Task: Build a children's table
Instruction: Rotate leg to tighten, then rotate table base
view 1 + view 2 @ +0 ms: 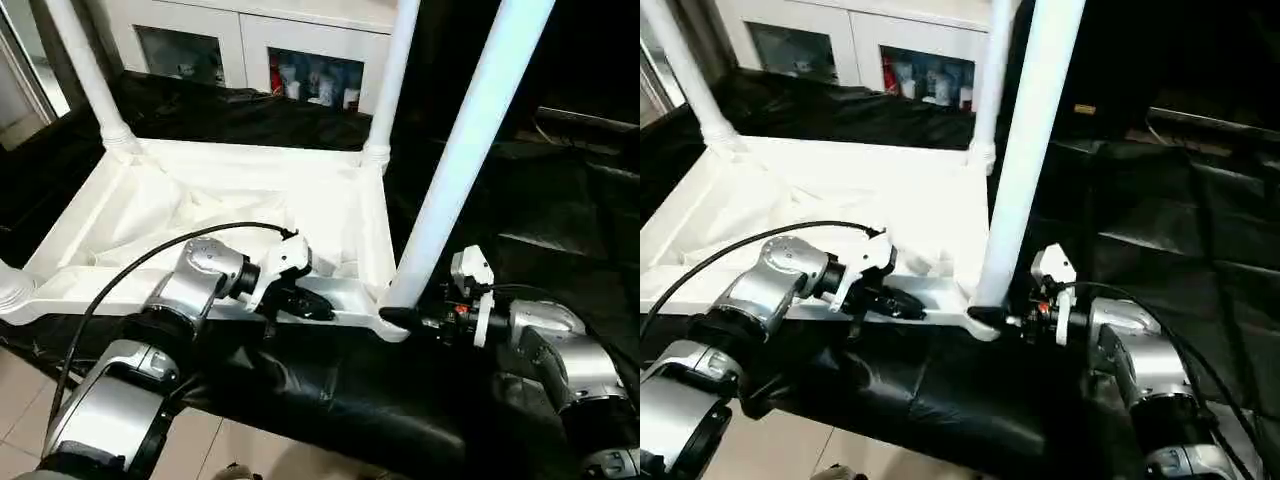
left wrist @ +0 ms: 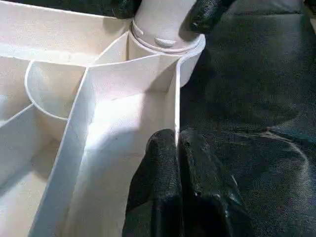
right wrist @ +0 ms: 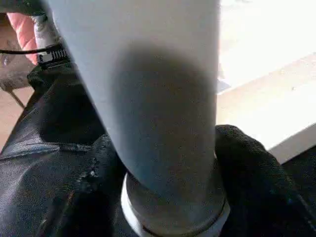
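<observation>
Nearest, silver forearms reaching in over black sheeting (image 1: 330, 400) that drapes the work surface. Left gripper (image 1: 300, 303) at the near rim of the top (image 1: 190, 215), fingers (image 2: 168, 192) pressed together and pinching the thin rim wall, one pad inside it and one outside, just beside the near right corner. Black cable (image 1: 150, 258) looping from the left wrist back over the forearm.

Right gripper (image 1: 1002, 318) at that same corner, low on the near right leg (image 1: 470, 140), fingers (image 3: 252, 182) spread around the leg's base and clasping it on both sides, just above the collar where the leg enters its socket (image 2: 165, 44). Leg upright, leaning slightly, rising out past the frame's upper edge.

Top lying upside down on the sheeting, ribbed underside facing up, ribs meeting at the corner socket. At the near left corner, a rounded white socket (image 1: 12, 288), contents not discernible.

Farther back, far left leg (image 1: 90, 75) and far right leg (image 1: 392, 75) standing upright in the two far corners.

Beyond, white cabinet (image 1: 255, 45) with glass doors, small items dimly visible behind the glass.
</observation>
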You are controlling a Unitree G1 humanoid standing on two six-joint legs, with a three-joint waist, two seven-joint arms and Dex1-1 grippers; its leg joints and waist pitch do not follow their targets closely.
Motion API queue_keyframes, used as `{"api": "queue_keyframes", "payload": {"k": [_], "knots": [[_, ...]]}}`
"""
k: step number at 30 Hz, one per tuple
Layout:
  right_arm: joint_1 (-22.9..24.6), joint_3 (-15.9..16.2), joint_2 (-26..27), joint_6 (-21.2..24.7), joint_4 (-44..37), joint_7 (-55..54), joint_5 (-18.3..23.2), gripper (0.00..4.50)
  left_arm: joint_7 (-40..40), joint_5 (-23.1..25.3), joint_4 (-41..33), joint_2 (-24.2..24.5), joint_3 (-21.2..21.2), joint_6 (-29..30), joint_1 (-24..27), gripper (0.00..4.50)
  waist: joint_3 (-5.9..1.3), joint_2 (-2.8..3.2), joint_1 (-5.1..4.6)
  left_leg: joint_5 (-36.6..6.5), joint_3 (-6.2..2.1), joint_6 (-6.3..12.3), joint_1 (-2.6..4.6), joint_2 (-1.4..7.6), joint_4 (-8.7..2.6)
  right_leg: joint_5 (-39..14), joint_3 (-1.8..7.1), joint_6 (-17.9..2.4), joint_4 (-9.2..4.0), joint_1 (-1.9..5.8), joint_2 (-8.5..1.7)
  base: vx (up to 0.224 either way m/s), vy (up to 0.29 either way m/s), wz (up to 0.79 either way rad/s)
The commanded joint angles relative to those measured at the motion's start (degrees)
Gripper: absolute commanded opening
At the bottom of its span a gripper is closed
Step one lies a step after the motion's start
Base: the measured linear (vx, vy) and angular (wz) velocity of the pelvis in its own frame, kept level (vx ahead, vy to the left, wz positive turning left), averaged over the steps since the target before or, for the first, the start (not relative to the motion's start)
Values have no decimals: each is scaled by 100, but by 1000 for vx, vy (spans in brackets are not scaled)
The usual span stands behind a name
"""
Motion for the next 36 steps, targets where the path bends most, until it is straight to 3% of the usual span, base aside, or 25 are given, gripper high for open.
{"api": "queue_keyframes", "payload": {"k": [1,4,8,10,12,13,15,16,18,21,22,25,26,29,32,36], "knots": [[52,150,25,201,-101,179,134,243,-16,-152,-175,-68,20,73,34,0,-299,-20,13,-924,-66,388,31,205,-366,-570,223,-1497,-389,299,-370,0,0,0],[137,139,168,182,-104,-133,20,237,546,54,-22,-123,28,-89,-23,0,-299,-26,23,-915,-69,377,28,199,-366,-615,220,-1446,-394,296,-371,0,0,0],[116,71,372,96,128,-717,-194,225,1286,241,316,-244,106,-249,-169,0,-271,-33,3,-1203,-81,253,51,189,-389,-1207,229,-1292,-468,256,-383,0,0,0],[116,71,372,96,128,-717,-194,219,1286,241,316,-244,106,-249,-169,0,-268,-43,-1,-1331,-96,185,63,178,-401,-1537,233,-1172,-503,255,-392,0,0,0],[28,-33,681,-35,555,-1675,-478,214,2148,364,592,-472,200,-191,-345,0,-256,-44,-13,-1370,-99,142,64,174,-405,-1717,238,-1085,-523,232,-393,0,0,0],[28,-33,681,-35,555,-1675,-478,211,2148,364,592,-472,200,-191,-345,0,-255,-38,-31,-1424,-109,65,78,173,-416,-1878,233,-1041,-538,219,-396,0,0,0],[-155,-250,1172,-86,1064,-2953,-675,204,3143,443,871,-873,291,-69,-547,0,-261,-39,-64,-1456,-115,13,76,166,-422,-1934,234,-998,-546,218,-383,0,0,0],[-241,-348,1337,-77,1221,-3344,-685,202,3379,462,944,-996,302,-57,-595,0,-256,-23,-123,-1627,-137,-101,89,161,-441,-2113,220,-973,-561,201,-384,0,0,0],[-379,-465,1522,-104,1472,-3830,-697,200,3621,478,1021,-1147,308,-44,-641,0,-261,-42,-143,-1614,-145,-77,65,148,-442,-2153,218,-922,-568,230,-380,0,0,0],[-603,-552,1779,-229,1875,-4568,-819,199,3873,414,1103,-1430,351,-84,-681,0,-271,-2,-181,-1609,-130,-37,69,149,-429,-1929,236,-987,-570,194,-377,0,0,0],[-690,-530,1908,-290,1979,-4814,-896,199,3911,394,1110,-1553,344,-84,-682,0,-273,2,-185,-1605,-137,-33,66,135,-433,-1867,226,-989,-562,216,-363,0,0,0],[-797,-422,2091,-511,2044,-4977,-1061,199,3928,444,1187,-1672,271,-153,-699,0,-277,-2,-196,-1520,-129,49,40,134,-431,-1646,234,-998,-555,231,-363,0,0,0],[-840,-403,2169,-677,2081,-4978,-1124,252,3985,492,1278,-1704,264,-203,-730,0,-281,-3,-197,-1513,-126,70,40,134,-430,-1606,233,-1002,-550,236,-359,0,0,0],[-862,-430,2182,-883,2074,-4777,-1093,268,4002,539,1379,-1659,271,-273,-765,0,-278,-5,-206,-1564,-119,134,41,131,-425,-1622,234,-1002,-564,229,-364,0,0,0],[-835,-391,1955,-1055,1968,-4293,-988,310,3908,564,1424,-1501,248,-360,-781,0,-269,-1,-216,-1640,-123,174,40,140,-433,-1720,232,-1015,-569,227,-364,0,0,0],[-697,-284,1644,-1066,1664,-3539,-854,323,3734,590,1436,-1381,212,-444,-790,0,-268,-19,-205,-1656,-128,236,32,145,-435,-1840,232,-981,-581,237,-374,0,0,0]]}}
